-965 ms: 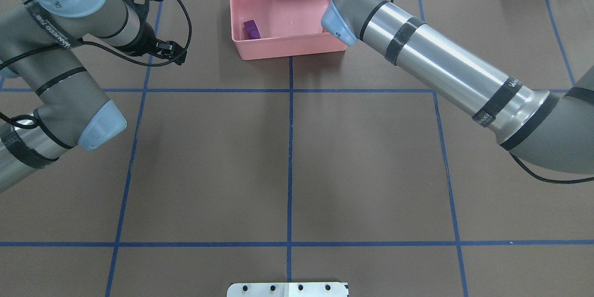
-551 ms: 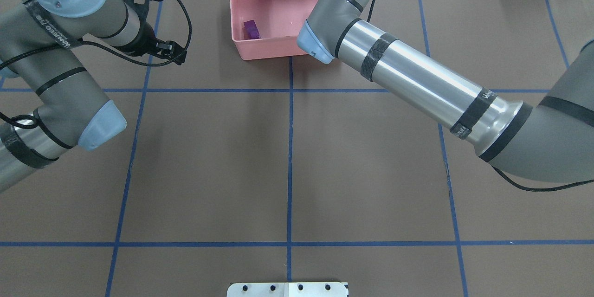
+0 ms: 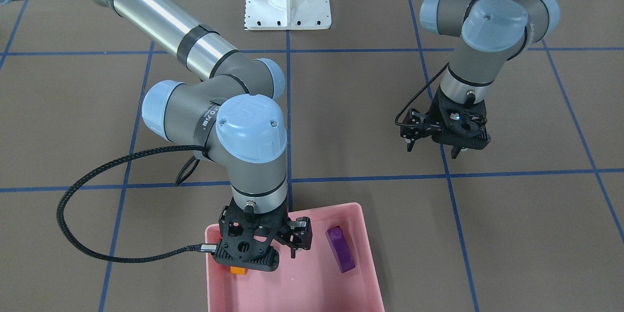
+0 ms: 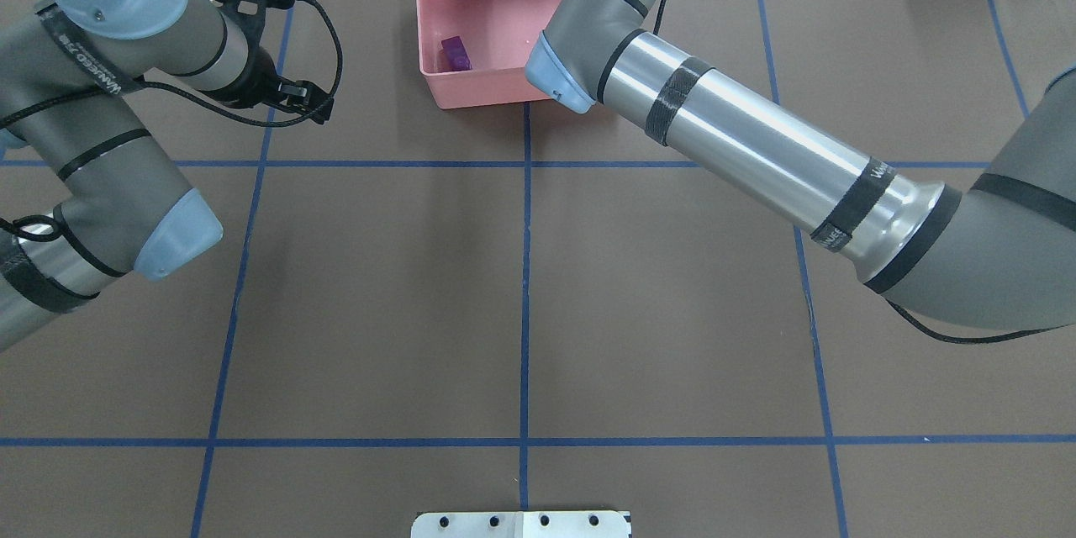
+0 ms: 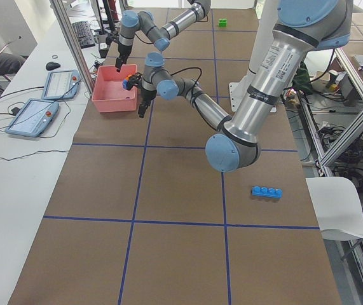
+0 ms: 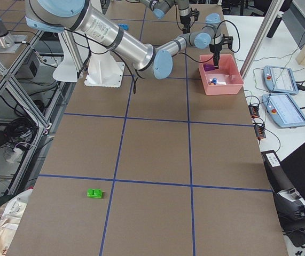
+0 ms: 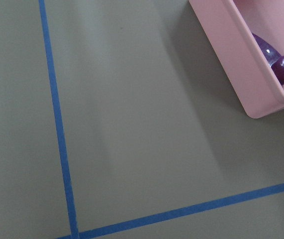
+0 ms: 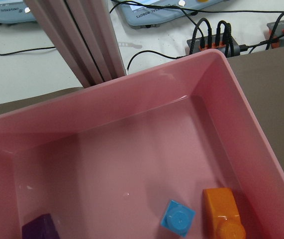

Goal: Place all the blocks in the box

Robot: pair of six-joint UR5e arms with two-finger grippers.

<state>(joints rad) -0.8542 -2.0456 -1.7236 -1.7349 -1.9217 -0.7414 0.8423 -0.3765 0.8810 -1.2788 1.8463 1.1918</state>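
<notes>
Right arm reaching forward, right end effector (image 3: 258, 253) down, spread wide; left end effector (image 3: 433, 150) hovering, spread wide

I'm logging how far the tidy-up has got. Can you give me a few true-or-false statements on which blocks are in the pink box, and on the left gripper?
1. The purple block lies inside the box. True.
2. The green block is in the box. False: it sits on the table, far from the box.
3. The orange block and the small blue block lie in the box side by side. True.
4. The long blue block is in the box. False: it lies out on the table.
5. The left gripper holds a block. False: it is open and empty, beside the box.
</notes>
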